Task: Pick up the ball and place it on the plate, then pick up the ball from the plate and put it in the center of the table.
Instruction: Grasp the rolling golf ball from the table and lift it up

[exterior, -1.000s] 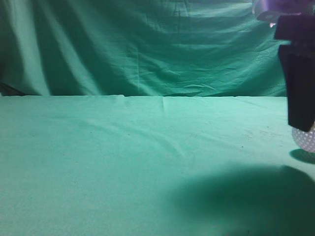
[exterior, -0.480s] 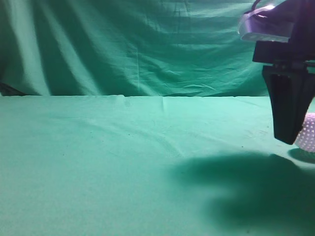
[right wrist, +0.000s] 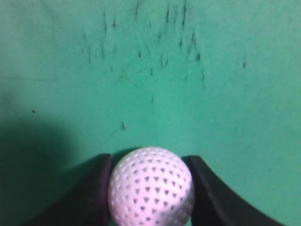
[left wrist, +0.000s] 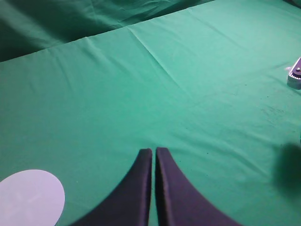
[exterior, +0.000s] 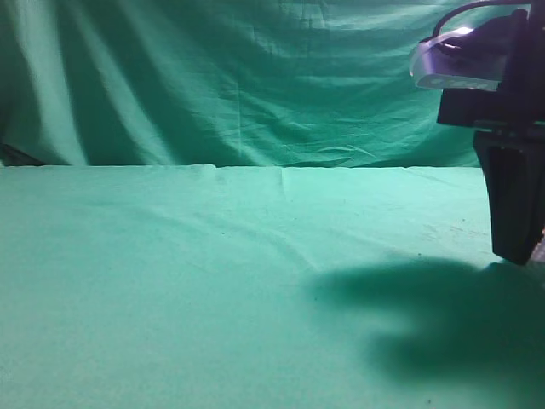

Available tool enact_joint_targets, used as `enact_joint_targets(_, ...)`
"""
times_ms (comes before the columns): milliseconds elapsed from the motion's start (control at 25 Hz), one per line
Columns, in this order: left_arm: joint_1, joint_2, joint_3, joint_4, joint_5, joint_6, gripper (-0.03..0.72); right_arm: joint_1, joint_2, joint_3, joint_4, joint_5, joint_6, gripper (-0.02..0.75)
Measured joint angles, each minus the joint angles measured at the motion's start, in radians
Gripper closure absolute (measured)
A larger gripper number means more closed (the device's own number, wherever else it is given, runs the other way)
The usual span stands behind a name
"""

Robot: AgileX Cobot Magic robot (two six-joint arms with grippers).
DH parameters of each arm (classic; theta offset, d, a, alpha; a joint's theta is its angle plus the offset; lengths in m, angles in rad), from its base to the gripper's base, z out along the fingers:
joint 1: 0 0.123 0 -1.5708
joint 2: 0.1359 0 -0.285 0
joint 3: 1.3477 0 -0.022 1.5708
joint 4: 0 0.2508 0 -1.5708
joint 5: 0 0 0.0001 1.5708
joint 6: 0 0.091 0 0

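Observation:
The white dimpled ball sits between the two black fingers of my right gripper, which press on both its sides over the green table. In the exterior view the right gripper hangs at the far right edge, its tip close to the cloth, and it hides the ball. My left gripper is shut and empty above the table. The white round plate lies at the lower left of the left wrist view, left of the left fingers.
A green curtain hangs behind the table. The right arm casts a dark shadow on the cloth at the right front. A grey-white part of the right arm shows at the right edge of the left wrist view.
The right gripper first moved left, then shifted right and lower. The ball, seen beside its finger at the right edge before, is now hidden behind it in the exterior view.

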Motion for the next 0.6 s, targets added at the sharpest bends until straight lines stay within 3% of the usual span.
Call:
enact_joint_targets(240, 0.0, 0.0, 0.0, 0.0, 0.0, 0.0, 0.688, 0.0, 0.002, -0.094, -0.002, 0.064, -0.001, 0.408)
enact_joint_targets(440, 0.0, -0.004, 0.01, -0.002, 0.001, 0.0, 0.688, 0.0, 0.002, -0.28, -0.004, 0.137, -0.017, 0.408)
enact_joint_targets(600, 0.0, -0.046, 0.094, -0.034, -0.017, 0.0, 0.688, 0.017, 0.012, -0.443, -0.009, 0.175, -0.033, 0.408)
